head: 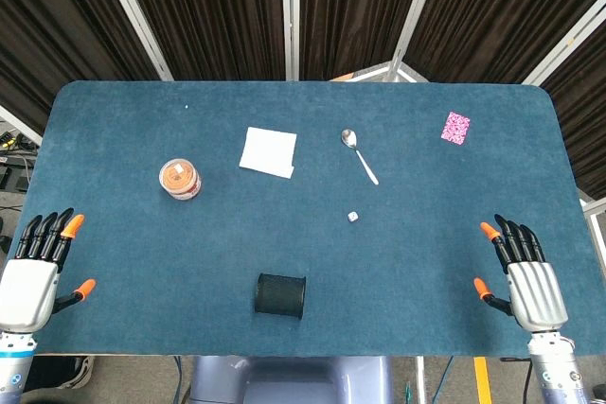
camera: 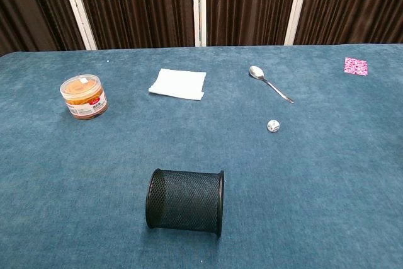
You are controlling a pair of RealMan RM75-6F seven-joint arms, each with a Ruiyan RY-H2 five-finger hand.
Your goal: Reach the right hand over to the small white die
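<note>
The small white die [head: 352,218] [camera: 272,126] lies on the blue table, right of centre, just below the spoon's handle. My right hand [head: 523,272] hovers over the table's front right corner, fingers spread and empty, well to the right of the die. At the front left corner my left hand [head: 38,267] hovers with its fingers apart, holding nothing. Neither hand shows in the chest view.
A metal spoon [head: 359,154] [camera: 271,82] lies behind the die. A black mesh cup [head: 281,294] [camera: 185,201] lies on its side at the front. A folded white napkin [head: 268,151], a lidded snack tub [head: 180,179] and a pink card [head: 455,127] sit farther back.
</note>
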